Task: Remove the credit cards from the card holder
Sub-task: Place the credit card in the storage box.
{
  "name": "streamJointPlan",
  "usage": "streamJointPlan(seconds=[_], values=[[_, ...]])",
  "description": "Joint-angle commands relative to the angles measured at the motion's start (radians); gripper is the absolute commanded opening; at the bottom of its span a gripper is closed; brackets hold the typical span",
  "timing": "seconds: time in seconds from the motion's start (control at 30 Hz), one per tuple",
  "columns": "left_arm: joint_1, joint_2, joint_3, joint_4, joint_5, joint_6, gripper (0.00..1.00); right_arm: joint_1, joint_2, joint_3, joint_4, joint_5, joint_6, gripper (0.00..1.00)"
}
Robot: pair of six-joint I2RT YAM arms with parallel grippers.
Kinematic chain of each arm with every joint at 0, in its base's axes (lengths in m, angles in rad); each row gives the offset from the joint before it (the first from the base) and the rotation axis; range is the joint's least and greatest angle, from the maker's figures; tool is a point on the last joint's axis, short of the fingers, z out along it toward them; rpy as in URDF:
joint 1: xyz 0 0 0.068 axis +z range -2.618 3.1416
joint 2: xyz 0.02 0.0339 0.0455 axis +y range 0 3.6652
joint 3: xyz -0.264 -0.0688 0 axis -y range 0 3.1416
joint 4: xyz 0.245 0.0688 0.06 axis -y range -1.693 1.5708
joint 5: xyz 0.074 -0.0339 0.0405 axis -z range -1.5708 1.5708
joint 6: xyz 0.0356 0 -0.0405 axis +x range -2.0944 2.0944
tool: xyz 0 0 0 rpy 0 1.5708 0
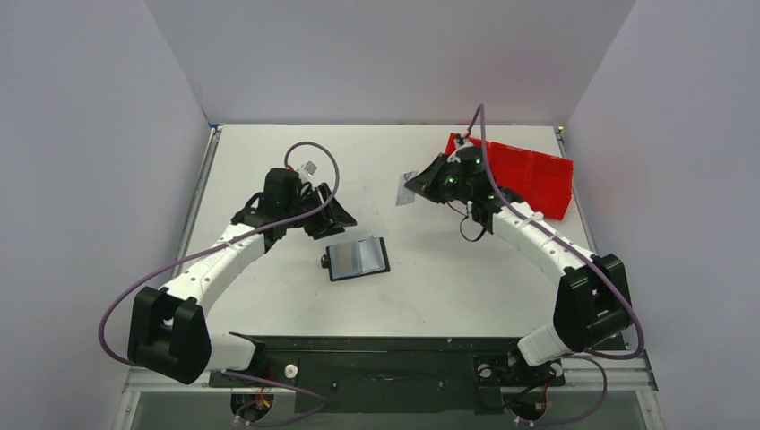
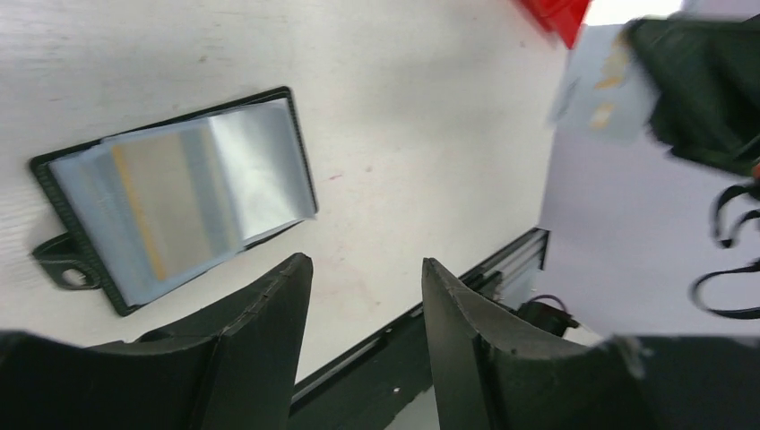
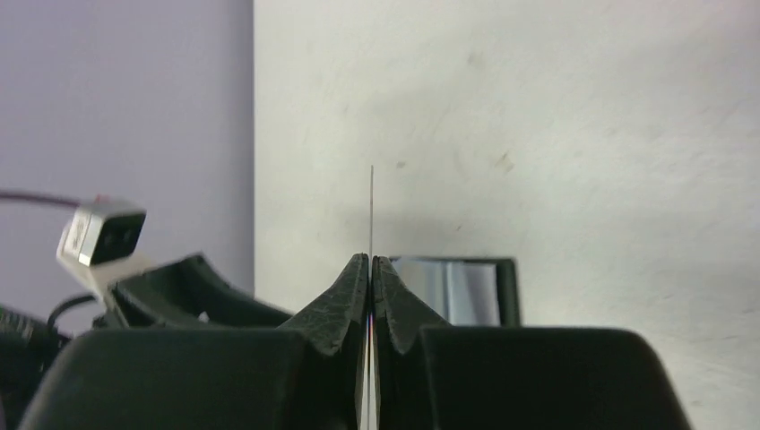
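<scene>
The card holder (image 1: 357, 258) lies open on the white table, showing a gold/tan card with a stripe (image 2: 161, 210) under its clear sleeves. My left gripper (image 1: 337, 219) hovers just up and left of the holder, open with nothing between its fingers (image 2: 366, 262). My right gripper (image 1: 419, 184) is raised over the table's far middle. It is shut on a silver-grey credit card (image 1: 405, 190), which shows edge-on between the fingertips (image 3: 371, 260) in the right wrist view. The same card (image 2: 599, 90) appears blurred at the upper right of the left wrist view.
A red tray (image 1: 529, 175) stands at the far right, behind the right arm. Walls close in the table on the left, back and right. The black base rail (image 1: 376, 363) runs along the near edge.
</scene>
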Motion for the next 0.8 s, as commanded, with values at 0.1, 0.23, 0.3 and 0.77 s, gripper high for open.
streamJointPlan(seconds=[0.1,0.23,0.3,0.77], values=[[-0.006,-0.056,0.070,-0.192,-0.139,0.156,0.47,-0.214,0.138,0.296,-0.341,0.207,-0.258,0.00],[-0.035,-0.039,0.121,-0.216,-0.145,0.180,0.48,-0.275,0.292,0.488,-0.452,0.268,-0.321,0.00],[-0.044,-0.034,0.135,-0.220,-0.152,0.177,0.48,-0.308,0.391,0.559,-0.469,0.259,-0.324,0.00],[-0.065,-0.001,0.178,-0.249,-0.147,0.205,0.48,-0.378,0.793,1.042,-0.597,0.261,-0.395,0.00]])
